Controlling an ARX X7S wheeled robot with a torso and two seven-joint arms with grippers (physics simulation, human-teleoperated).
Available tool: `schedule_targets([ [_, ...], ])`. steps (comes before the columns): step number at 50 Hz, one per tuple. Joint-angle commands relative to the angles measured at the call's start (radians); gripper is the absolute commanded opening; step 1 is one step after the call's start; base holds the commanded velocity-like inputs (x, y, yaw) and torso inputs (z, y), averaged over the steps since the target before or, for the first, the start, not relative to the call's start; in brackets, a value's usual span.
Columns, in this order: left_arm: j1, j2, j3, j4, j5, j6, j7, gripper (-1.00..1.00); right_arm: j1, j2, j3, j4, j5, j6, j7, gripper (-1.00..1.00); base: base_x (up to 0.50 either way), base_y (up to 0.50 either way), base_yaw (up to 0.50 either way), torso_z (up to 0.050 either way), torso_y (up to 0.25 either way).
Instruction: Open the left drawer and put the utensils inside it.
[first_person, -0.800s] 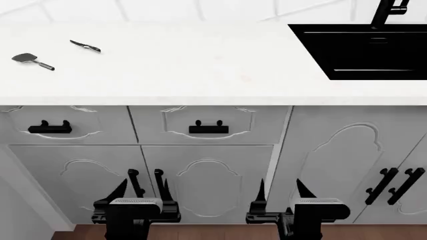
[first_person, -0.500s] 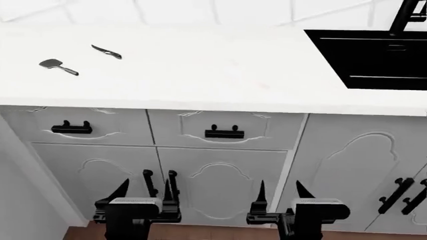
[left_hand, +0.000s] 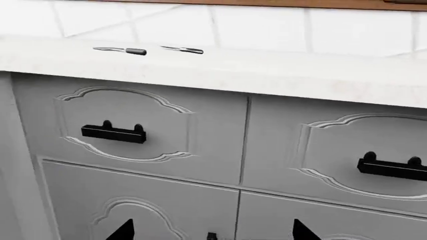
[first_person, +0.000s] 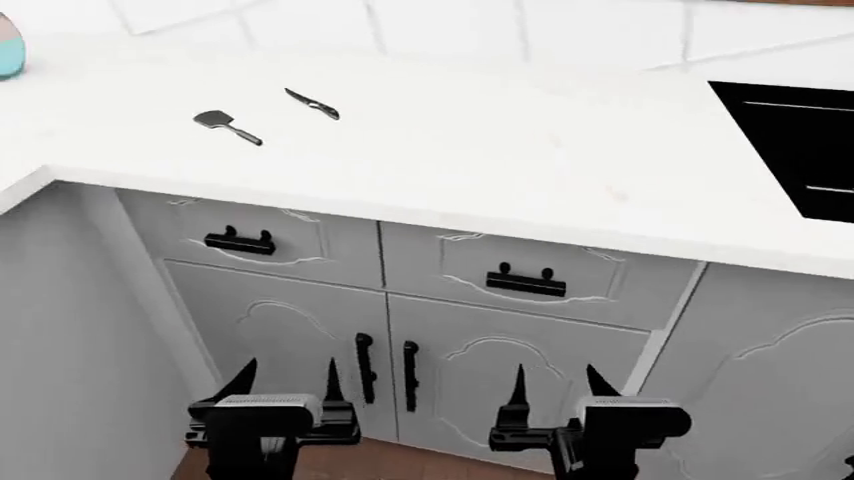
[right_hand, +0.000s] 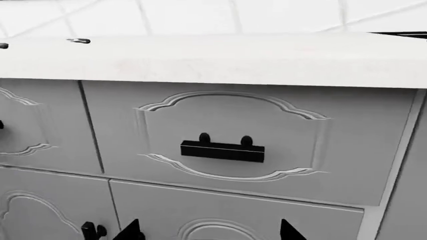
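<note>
**Robot turns to face the left drawer**

The white surface (first_person: 534, 150) sits on top of light grey cabinets, with white tiles behind it and a black sink (first_person: 801, 140) at the far right. A moment ago the sink filled much more of the head view. Now the view has swung to the left — the corner of the surface shows, and a small blue-and-pink thing (first_person: 8, 45) peeks in at the edge.

The left drawer (first_person: 247, 240) is shut, with its black bar handle (first_person: 239, 242) flat against the front. The drawer next to it (first_person: 534, 278) is shut too. The spatula (first_person: 224, 124) and the knife (first_person: 312, 103) lie near each other on the surface, above and behind the left drawer. They have not been touched.

The left gripper (first_person: 283, 385) and the right gripper (first_person: 554, 390) both hang low in front of the cabinet doors. Their fingers are spread wide and hold nothing.

The turn seems to be the robot lining up with the drawer. The left wrist view now looks right at that handle, so the next job is probably to lift the left arm to it and pull — no part of the task is done yet.
</note>
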Motion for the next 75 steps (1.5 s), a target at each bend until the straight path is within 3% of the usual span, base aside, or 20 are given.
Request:
schedule_targets([
  [1, 0.001, -0.013, 0.014, -0.010, -0.020, 0.010, -0.013, 1.00, 0.007, 0.014, -0.022, 0.013, 0.024, 0.004, 0.006, 1.00, 0.00, 0.00, 0.50, 0.050, 0.000],
  [49, 0.002, -0.050, 0.060, -0.071, -0.064, 0.059, -0.062, 1.00, 0.017, 0.050, -0.084, 0.036, 0.079, -0.021, 0.044, 1.00, 0.00, 0.00, 0.50, 0.050, 0.000],
  [53, 0.003, -0.051, 0.061, -0.082, -0.087, 0.061, -0.051, 1.00, 0.011, 0.079, -0.074, -0.224, 0.111, 0.228, 0.115, 1.00, 0.00, 0.00, 0.00, 0.000, 0.000],
  [56, 0.002, -0.051, 0.062, -0.086, -0.096, 0.058, -0.050, 1.00, 0.084, 0.110, -0.043, -0.503, 0.209, 0.596, 0.182, 1.00, 0.00, 0.00, 0.00, 0.000, 0.000],
  [59, 0.000, -0.052, 0.068, -0.093, -0.095, 0.060, -0.052, 1.00, 0.163, 0.131, -0.048, -0.680, 0.236, 0.821, 0.250, 1.00, 0.00, 0.00, 0.00, 0.000, 0.000],
  [64, -0.002, -0.053, 0.073, -0.102, -0.099, 0.065, -0.053, 1.00, 0.361, 0.076, 0.117, -0.904, 0.437, 1.279, 0.304, 1.00, 0.00, 0.00, 0.00, 0.000, 0.000],
  [67, -0.002, -0.054, 0.075, -0.101, -0.100, 0.066, -0.058, 1.00, 0.533, 0.028, 0.229, -0.916, 0.518, 1.524, 0.321, 1.00, 0.00, 0.00, 0.00, 0.000, 0.000],
  [68, -0.002, -0.055, 0.076, -0.101, -0.101, 0.066, -0.058, 1.00, 0.537, 0.027, 0.233, -0.918, 0.524, 1.532, 0.324, 1.00, 0.00, 0.00, 0.00, 0.000, 0.000],
  [72, -0.006, -0.057, 0.082, -0.104, -0.100, 0.067, -0.062, 1.00, 0.757, 0.130, 0.235, -0.723, 0.829, 1.554, 0.633, 1.00, 0.00, 0.00, 0.00, 0.000, 0.000],
  [75, -0.004, -0.059, 0.081, -0.107, -0.104, 0.072, -0.061, 1.00, 0.933, 0.196, 0.238, -0.505, 0.816, 1.532, 0.685, 1.00, 0.00, 0.00, 0.00, 0.000, 0.000],
])
